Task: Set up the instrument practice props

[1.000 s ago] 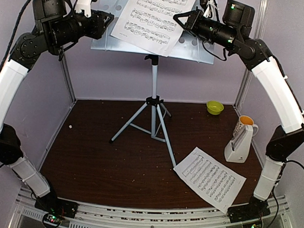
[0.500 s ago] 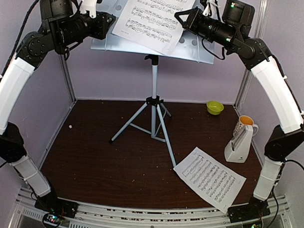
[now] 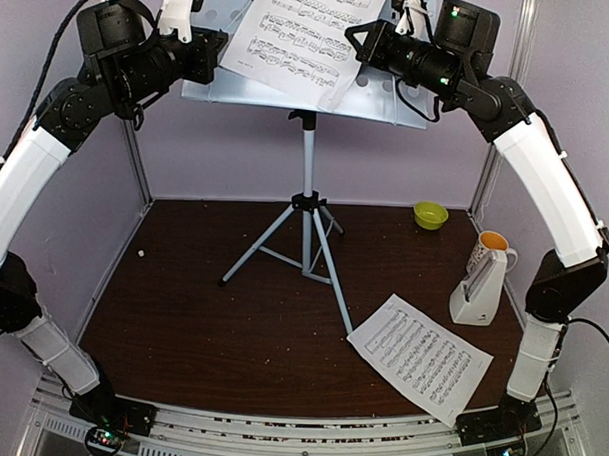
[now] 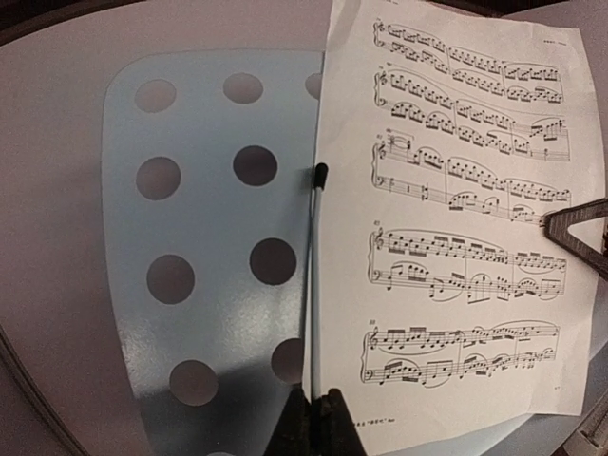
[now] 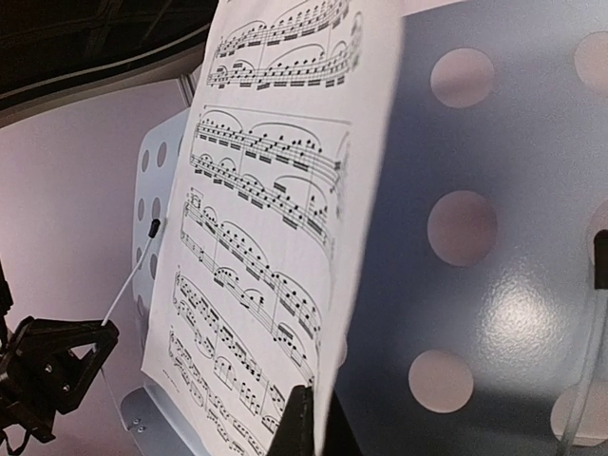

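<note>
The silver tripod music stand [image 3: 308, 178] stands mid-table, its white perforated desk [image 3: 205, 79] at the top. One sheet-music page [image 3: 301, 38] lies tilted on the desk. My right gripper [image 3: 359, 38] is shut on that page's right edge, as the right wrist view [image 5: 306, 423] shows. My left gripper [image 3: 219, 53] is shut at the page's left edge [image 4: 315, 423], apparently on the thin wire page holder [image 4: 313, 275] that runs into its jaws. The second page [image 3: 420, 357] lies flat at the front right. The white metronome [image 3: 480, 287] stands at the right.
A white mug with an orange inside [image 3: 494, 243] stands just behind the metronome. A small yellow-green bowl [image 3: 430, 214] sits at the back right. The tripod's legs [image 3: 274, 249] spread over the table's middle. Purple walls close in the back and sides.
My right gripper has barely moved, and the page stays where it was on the desk. My left gripper has closed at the page's left edge.
</note>
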`<action>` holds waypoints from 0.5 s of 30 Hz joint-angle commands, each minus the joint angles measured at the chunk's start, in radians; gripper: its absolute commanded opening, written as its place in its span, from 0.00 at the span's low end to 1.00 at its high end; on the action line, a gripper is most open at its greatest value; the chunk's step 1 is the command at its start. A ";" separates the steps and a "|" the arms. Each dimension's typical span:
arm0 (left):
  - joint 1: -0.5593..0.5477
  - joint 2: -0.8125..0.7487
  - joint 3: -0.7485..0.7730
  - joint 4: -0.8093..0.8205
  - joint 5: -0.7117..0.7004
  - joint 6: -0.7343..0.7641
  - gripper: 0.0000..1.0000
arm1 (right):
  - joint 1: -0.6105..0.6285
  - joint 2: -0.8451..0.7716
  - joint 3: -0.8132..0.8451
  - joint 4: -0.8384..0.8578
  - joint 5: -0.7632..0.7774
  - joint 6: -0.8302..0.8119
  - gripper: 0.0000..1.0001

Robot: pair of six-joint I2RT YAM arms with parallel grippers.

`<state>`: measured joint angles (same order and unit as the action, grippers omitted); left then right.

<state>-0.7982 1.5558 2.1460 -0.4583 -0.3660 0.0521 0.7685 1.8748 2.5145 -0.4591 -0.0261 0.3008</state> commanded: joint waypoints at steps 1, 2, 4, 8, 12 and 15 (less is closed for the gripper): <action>0.005 -0.095 -0.132 0.222 -0.022 0.036 0.00 | 0.012 0.012 0.024 0.023 0.043 -0.041 0.00; 0.005 -0.113 -0.166 0.257 -0.015 0.040 0.00 | 0.015 0.012 0.025 0.025 0.047 -0.048 0.00; 0.005 -0.132 -0.208 0.303 0.011 0.049 0.00 | 0.022 0.014 0.027 0.035 0.055 -0.068 0.00; 0.005 -0.131 -0.212 0.306 0.051 0.054 0.00 | 0.047 0.021 0.030 0.058 0.072 -0.126 0.00; 0.005 -0.126 -0.209 0.296 0.076 0.057 0.00 | 0.085 0.027 0.030 0.081 0.103 -0.228 0.00; 0.005 -0.124 -0.209 0.291 0.092 0.055 0.00 | 0.109 0.028 0.029 0.103 0.118 -0.285 0.01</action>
<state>-0.7982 1.4513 1.9373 -0.2531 -0.3225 0.0757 0.8452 1.8912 2.5164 -0.4152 0.0536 0.1276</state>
